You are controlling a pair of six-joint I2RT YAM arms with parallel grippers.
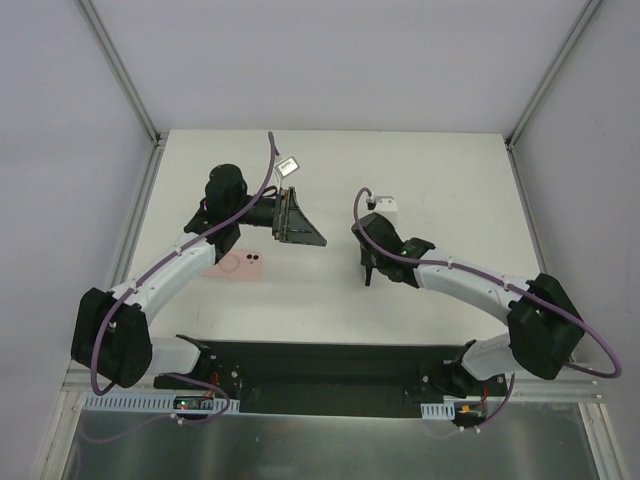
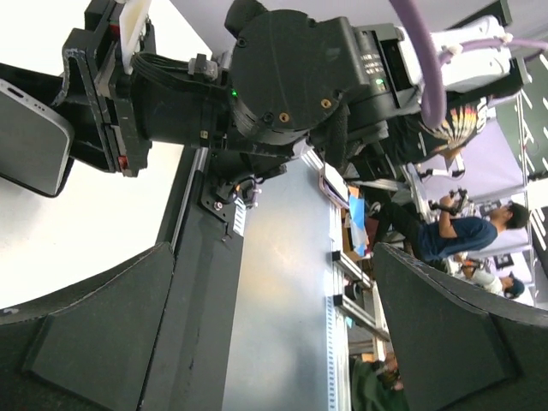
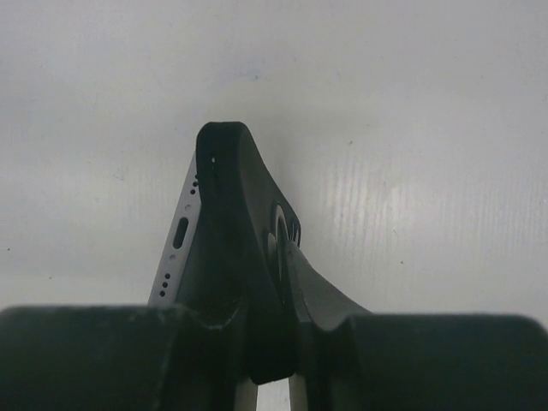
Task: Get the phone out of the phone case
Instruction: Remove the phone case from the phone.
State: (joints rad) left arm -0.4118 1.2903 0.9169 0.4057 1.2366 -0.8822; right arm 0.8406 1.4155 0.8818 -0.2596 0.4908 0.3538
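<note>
My right gripper (image 3: 274,342) is shut on a black phone case (image 3: 231,205), which it holds upright above the white table (image 3: 411,128). The silver phone (image 3: 175,235), its port edge showing, sticks out of the case on the left as the case corner bends away. In the top view the right gripper (image 1: 369,268) hangs at mid-table. My left gripper (image 1: 305,222) is wide open and empty, to the left of it. The left wrist view shows its open fingers (image 2: 94,334) and, far off at the left edge, the phone (image 2: 26,141) in the right gripper.
A pink phone case (image 1: 240,263) with camera holes lies flat on the table (image 1: 450,180) under the left forearm. The black base plate (image 1: 320,375) runs along the near edge. Frame posts stand at the table's back corners.
</note>
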